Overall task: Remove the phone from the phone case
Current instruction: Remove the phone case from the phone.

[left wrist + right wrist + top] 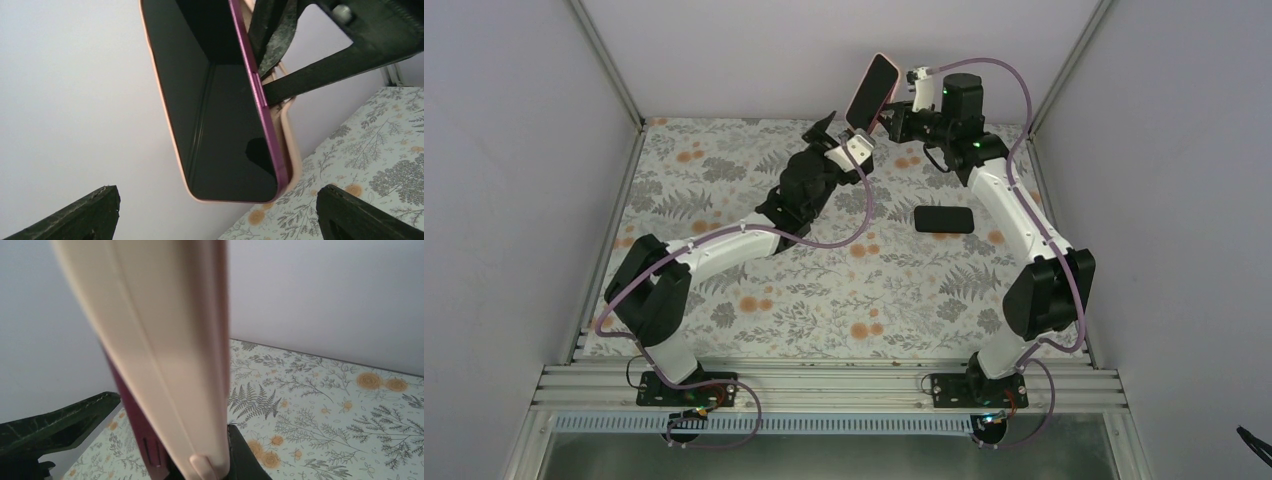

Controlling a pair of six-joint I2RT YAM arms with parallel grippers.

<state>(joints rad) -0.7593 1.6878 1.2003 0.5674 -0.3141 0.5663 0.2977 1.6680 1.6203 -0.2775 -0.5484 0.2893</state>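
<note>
The phone, dark screen and purple edge, sits in the pale pink phone case and is held up in the air at the back of the table. My right gripper is shut on the case's lower side. In the left wrist view the phone has its purple edge lifted off the case on the right. My left gripper is open wide just below the phone and not touching it; in the top view it is by the phone's lower end. The right wrist view shows the case's side, the purple edge and my right gripper.
A black slab lies flat on the floral tablecloth to the right of centre, beside the right arm. White walls close the table at the back and on both sides.
</note>
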